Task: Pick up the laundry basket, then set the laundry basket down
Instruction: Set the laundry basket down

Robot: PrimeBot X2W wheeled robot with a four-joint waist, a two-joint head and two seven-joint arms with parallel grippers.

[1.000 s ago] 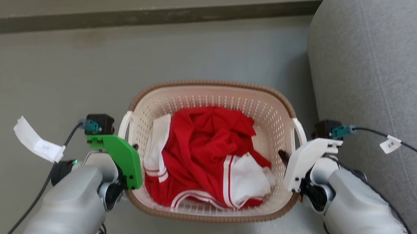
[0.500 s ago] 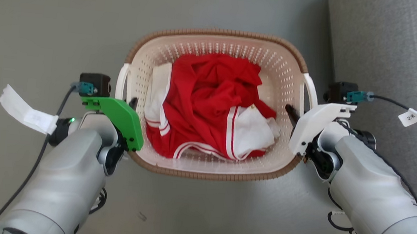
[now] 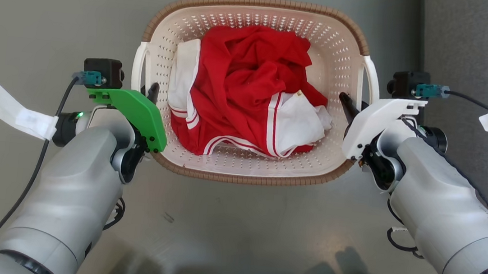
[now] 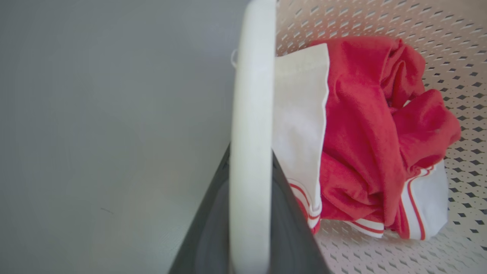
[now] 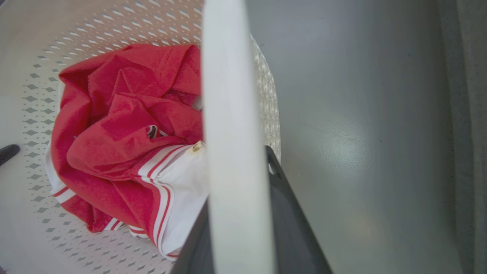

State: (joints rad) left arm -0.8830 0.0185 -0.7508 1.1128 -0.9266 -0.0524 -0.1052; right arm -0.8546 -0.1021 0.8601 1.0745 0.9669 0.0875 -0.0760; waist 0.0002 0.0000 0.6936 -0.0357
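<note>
The laundry basket [image 3: 239, 178], cream with a brown rim, is at the top middle of the head view with red and white clothes [image 3: 249, 87] inside. My left gripper [image 3: 148, 95] is shut on its left white handle [image 4: 251, 95], one dark finger on each side of the bar. My right gripper [image 3: 349, 106] is shut on the right white handle [image 5: 228, 95] in the same way. From the wrist views I look down into the perforated walls [image 4: 437, 30] and the clothes [image 5: 125, 125]. Whether the basket's bottom touches the floor is hidden.
A grey sofa [image 3: 484, 53] stands close on the right of the basket. Grey floor [image 3: 49, 7] lies to the left and in front [image 3: 239, 227]. My left gripper's dark fingertip [image 5: 7, 152] shows across the basket in the right wrist view.
The head camera has tilted, so the wall base has left the picture. The basket and both grippers sit higher in the picture and look larger. Both grips are unchanged.
</note>
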